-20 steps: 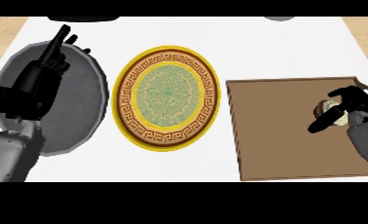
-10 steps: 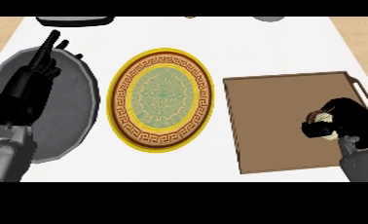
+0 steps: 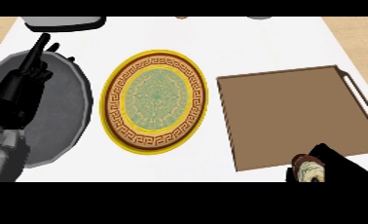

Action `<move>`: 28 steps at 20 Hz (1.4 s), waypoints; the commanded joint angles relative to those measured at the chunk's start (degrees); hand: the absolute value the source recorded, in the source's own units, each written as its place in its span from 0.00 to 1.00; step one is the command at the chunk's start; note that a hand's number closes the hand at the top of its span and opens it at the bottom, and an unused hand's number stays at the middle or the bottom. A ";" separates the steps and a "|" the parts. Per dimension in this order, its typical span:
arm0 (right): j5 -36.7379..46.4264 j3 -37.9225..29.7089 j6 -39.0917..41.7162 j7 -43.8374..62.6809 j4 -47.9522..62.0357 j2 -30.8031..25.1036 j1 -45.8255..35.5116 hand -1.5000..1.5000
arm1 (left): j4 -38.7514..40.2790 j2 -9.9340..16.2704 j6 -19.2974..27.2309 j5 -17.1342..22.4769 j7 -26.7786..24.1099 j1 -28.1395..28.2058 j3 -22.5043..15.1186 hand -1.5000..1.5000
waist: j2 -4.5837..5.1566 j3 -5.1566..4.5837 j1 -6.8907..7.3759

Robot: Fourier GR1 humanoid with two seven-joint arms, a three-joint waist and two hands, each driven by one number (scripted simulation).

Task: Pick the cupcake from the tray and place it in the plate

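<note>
The cupcake (image 3: 310, 171) is now sitting lower in the head view than half a second ago, at the near edge of the brown tray (image 3: 287, 116), with the right robot hand (image 3: 338, 165) curling round it. The plate (image 3: 155, 101) is lying to the left across the white table (image 3: 237, 38), nearer the left robot hand (image 3: 28, 79), which is resting open, fingers up

Left hand (image 3: 25, 84) open at the left edge, fingers up; right hand (image 3: 338, 164) curled, low at the lower right.
</note>
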 commanded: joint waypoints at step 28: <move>18.67 15.14 6.53 7.29 -6.90 35.85 -23.92 1.00 | 0.32 -3.33 -3.92 -1.51 -0.32 -4.72 -2.27 0.50 | 2.65 0.18 7.50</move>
